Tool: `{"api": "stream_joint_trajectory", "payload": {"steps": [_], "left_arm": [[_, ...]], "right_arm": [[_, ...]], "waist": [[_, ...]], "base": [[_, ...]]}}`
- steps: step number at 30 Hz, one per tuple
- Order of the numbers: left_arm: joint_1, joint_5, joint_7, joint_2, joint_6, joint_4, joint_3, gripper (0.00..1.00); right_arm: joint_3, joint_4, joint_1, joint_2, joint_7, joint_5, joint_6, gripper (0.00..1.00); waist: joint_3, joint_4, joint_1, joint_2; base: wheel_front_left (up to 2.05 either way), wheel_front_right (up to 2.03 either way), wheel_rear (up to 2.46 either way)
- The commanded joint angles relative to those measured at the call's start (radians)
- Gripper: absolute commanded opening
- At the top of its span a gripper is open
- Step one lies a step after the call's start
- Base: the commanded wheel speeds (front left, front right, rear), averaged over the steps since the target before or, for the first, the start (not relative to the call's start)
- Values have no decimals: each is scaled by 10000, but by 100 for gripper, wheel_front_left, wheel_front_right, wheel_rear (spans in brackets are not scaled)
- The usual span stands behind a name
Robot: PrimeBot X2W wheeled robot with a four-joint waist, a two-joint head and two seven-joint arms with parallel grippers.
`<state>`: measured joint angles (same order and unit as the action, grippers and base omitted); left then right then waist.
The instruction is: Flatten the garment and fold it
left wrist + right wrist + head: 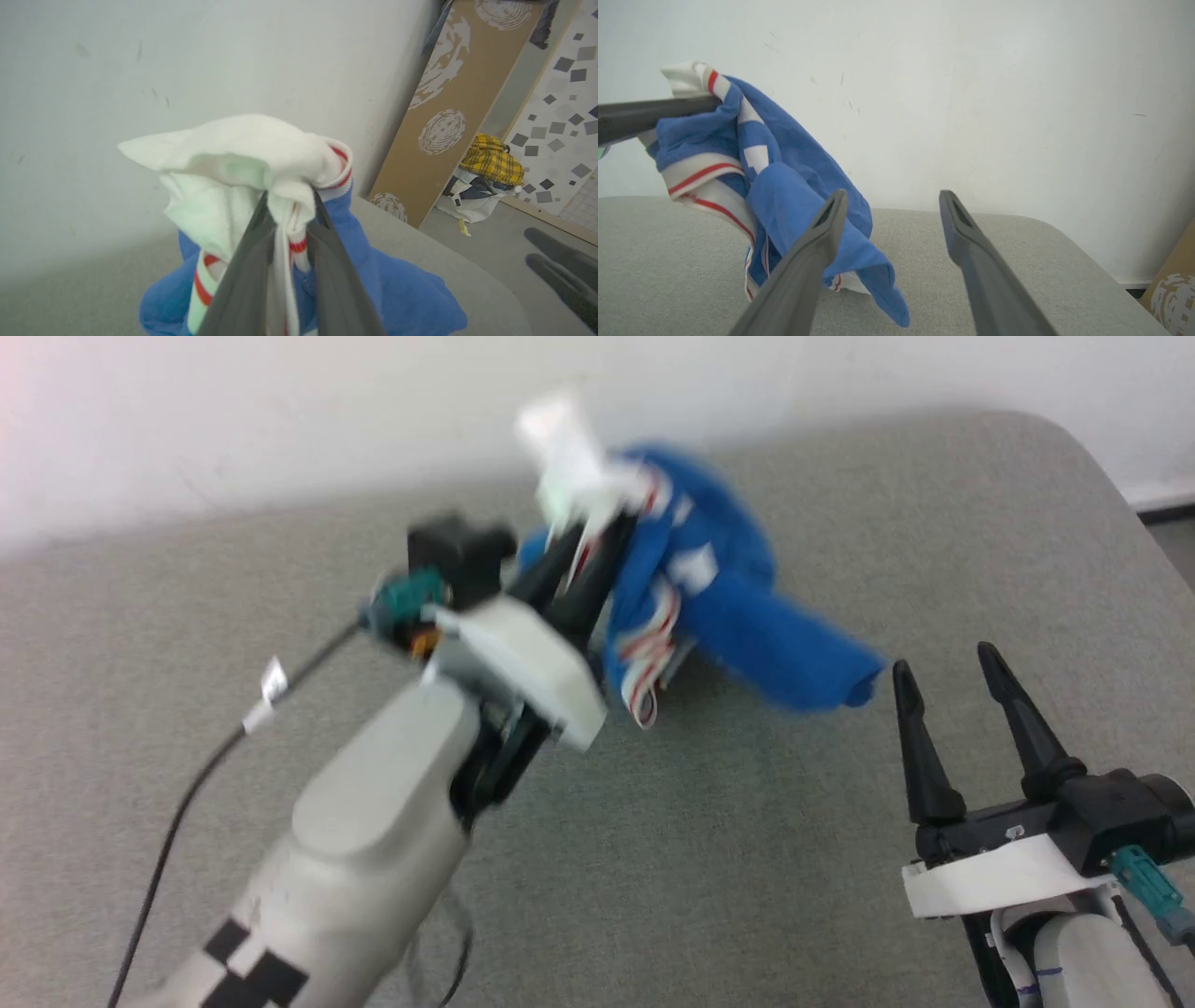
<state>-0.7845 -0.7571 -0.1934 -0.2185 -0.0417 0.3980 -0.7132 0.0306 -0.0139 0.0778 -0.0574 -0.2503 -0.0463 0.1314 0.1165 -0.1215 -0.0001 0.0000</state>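
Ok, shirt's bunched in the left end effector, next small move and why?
Probably move the open right end effector to pinch the garment at its dangling blue end; the left end effector grips only white fabric, leaving the rest crumpled.

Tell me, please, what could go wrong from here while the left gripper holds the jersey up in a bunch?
1. The left gripper pinches only a wad of white, red-striped cloth, so the jersey might slip out.
2. The jersey hangs crumpled, its lower end above the grey padded surface. The open right gripper, apart from it, may grab several layers and lock in the twist.
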Motion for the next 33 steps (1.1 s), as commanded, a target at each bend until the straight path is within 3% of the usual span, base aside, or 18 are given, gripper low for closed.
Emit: {"api": "stream_joint_trajectory", "payload": {"steps": [1,7,8,9,10,19,28,33], "left_arm": [[594,-33,-61,-127,-1,695,-169,0],[1541,159,-193,-351,94,2702,-543,0],[1582,208,-243,-336,137,2951,-568,7],[1593,295,-298,-320,167,3164,-620,91],[1582,365,-360,-276,186,3334,-650,100],[1519,932,-673,-101,451,3427,-175,100],[3316,2773,-682,-598,1433,662,1484,100],[4806,3725,-682,-881,1650,-1151,2343,100]], "right_arm": [[52,20,-35,50,-76,-85,-7,100],[288,108,39,62,-92,-116,-7,100],[309,136,47,63,-94,-111,-7,100],[346,167,57,63,-96,-99,-7,100],[377,200,62,64,-97,-90,-7,100],[529,628,-10,45,-98,-53,-7,100],[711,1018,-400,-72,-103,-305,-7,100],[669,1070,-639,-51,-107,-382,-7,100]], "waist": [[433,-197,1,0],[855,79,1,0],[902,157,1,0],[923,230,1,0],[930,311,1,0],[329,857,1,0],[-878,1326,1,0],[-1248,1543,1,0]], "base": [[0,0,0],[0,0,0],[0,0,0],[0,0,0],[0,0,0],[0,0,0],[0,0,0],[0,0,0]]}}
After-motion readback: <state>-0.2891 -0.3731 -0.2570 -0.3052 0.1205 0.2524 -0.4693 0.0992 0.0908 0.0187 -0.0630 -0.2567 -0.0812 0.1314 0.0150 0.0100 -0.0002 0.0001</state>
